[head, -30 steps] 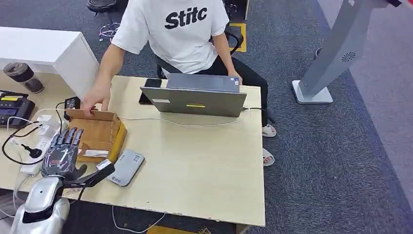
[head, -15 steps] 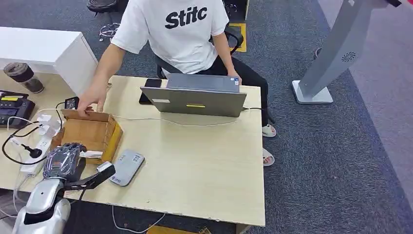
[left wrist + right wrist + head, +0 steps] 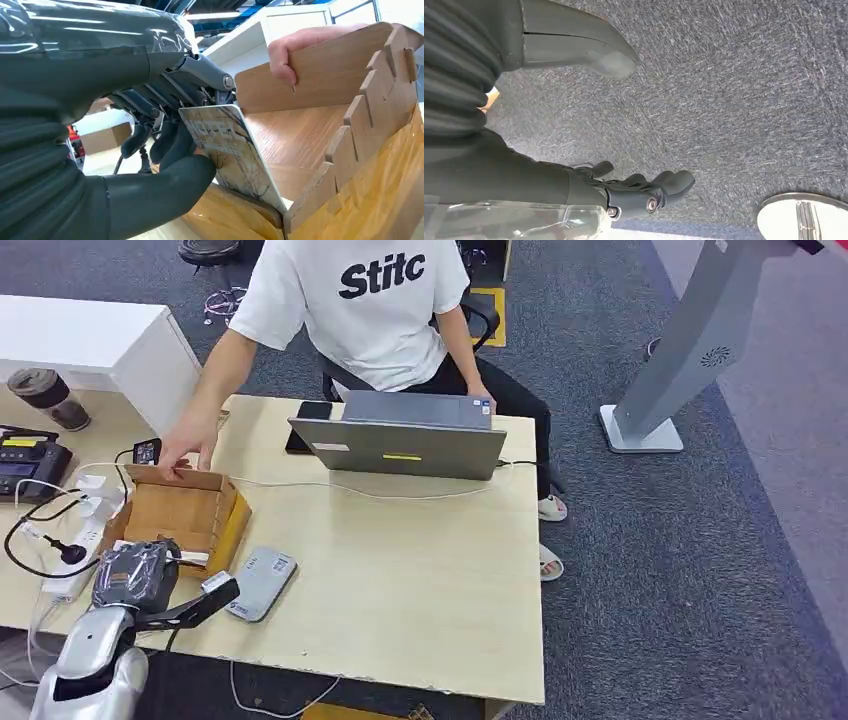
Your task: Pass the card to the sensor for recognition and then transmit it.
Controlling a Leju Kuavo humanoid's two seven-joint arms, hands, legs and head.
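Observation:
A printed white card (image 3: 227,150) stands against the near wall of the open wooden box (image 3: 320,135). My left hand (image 3: 165,145) pinches it between thumb and curled fingers. From the head, that left hand (image 3: 135,575) sits at the near edge of the wooden box (image 3: 185,512), and the card (image 3: 190,557) shows as a thin white strip. The grey card sensor (image 3: 260,582) lies flat on the table just right of the hand. A person's hand (image 3: 185,452) holds the box's far wall. My right hand (image 3: 624,192) hangs over the carpet with its fingers apart, holding nothing.
A grey laptop (image 3: 400,445) and a black phone (image 3: 305,425) lie at the table's far side before the seated person. Power strip and cables (image 3: 70,530), a black device (image 3: 30,460) and a cup (image 3: 50,398) crowd the left. A kiosk stand base (image 3: 640,430) stands far right.
My left hand's fingers, spread flat over the box a second ago, have curled down and closed on the card at the box's near edge. The person's hand stays on the far wall.

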